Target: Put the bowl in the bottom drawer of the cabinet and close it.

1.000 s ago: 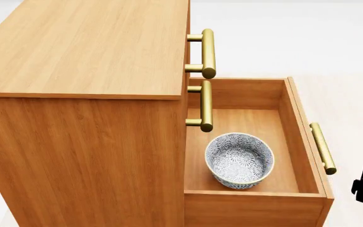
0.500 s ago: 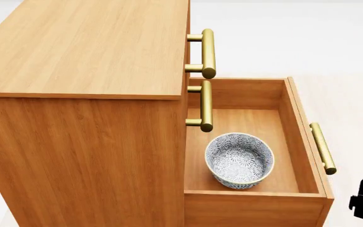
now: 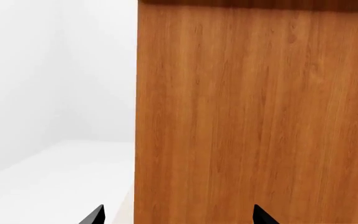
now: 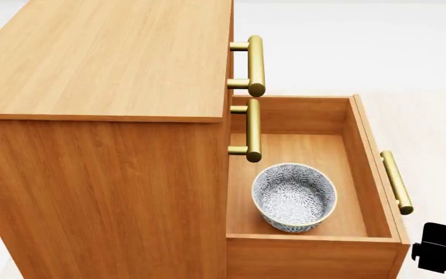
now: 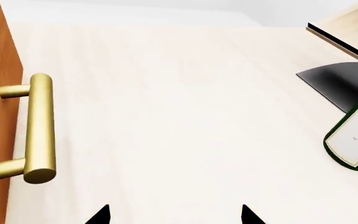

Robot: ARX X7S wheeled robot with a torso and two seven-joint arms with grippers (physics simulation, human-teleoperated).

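We saw the bottom drawer (image 4: 378, 174) pulled out, its top unobstructed above the bowl (image 4: 294, 196). Bare floor (image 5: 185, 116) lay beside its handle (image 5: 37, 128); a green bottle (image 5: 356, 135) stood well apart from it.

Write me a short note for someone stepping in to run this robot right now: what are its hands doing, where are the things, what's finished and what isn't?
Left gripper: open, empty, facing the side of the orange-brown wood cabinet.
Right gripper: open, empty, near the brass bar handle of the bottom drawer, not touching it.
The small blue-grey speckled bowl sits upright inside the bottom drawer, which is pulled fully open.
Done: bowl placed in the drawer.
Left: push the drawer shut, probably with the right gripper on its front or handle.
Nearby: a green wine bottle, away from the drawer.
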